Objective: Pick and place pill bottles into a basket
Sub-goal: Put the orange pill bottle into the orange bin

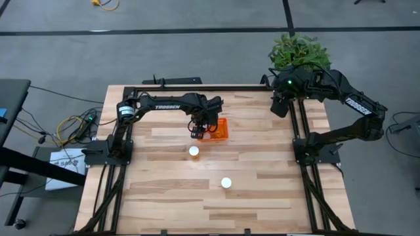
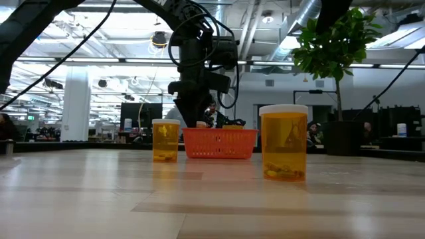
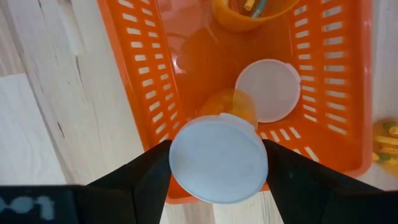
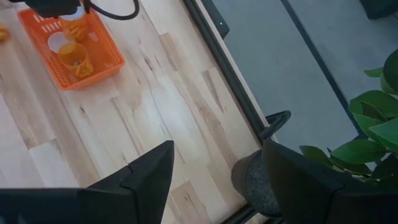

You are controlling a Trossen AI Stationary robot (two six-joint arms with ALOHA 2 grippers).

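The orange mesh basket (image 1: 220, 129) stands on the table's far middle; it also shows in the low view (image 2: 220, 143). My left gripper (image 1: 199, 130) is over the basket's left end, shut on a pill bottle (image 3: 217, 158). In the basket a loose white cap lies on the floor, and an open amber bottle (image 3: 249, 9) is beside it. Two more bottles stand upright on the table, one in front of the basket (image 1: 194, 151) and one nearer the front (image 1: 226, 183). My right gripper (image 4: 217, 180) is open and empty at the far right, by the plant. My left gripper pinches the bottle's white cap (image 3: 180, 155) by its rim between the two fingers (image 3: 146, 183). The fingers come from above, pointing down. The bottle is upright, its amber body (image 3: 233, 106) reaching down inside the basket's end wall. Whether its bottom touches the basket floor I cannot tell.
A dark pot with a green plant (image 1: 298, 51) stands at the table's far right corner, beside my right arm. Black frame rails (image 1: 302, 124) run along the table's sides and far edge. Bare wood lies around the two standing bottles.
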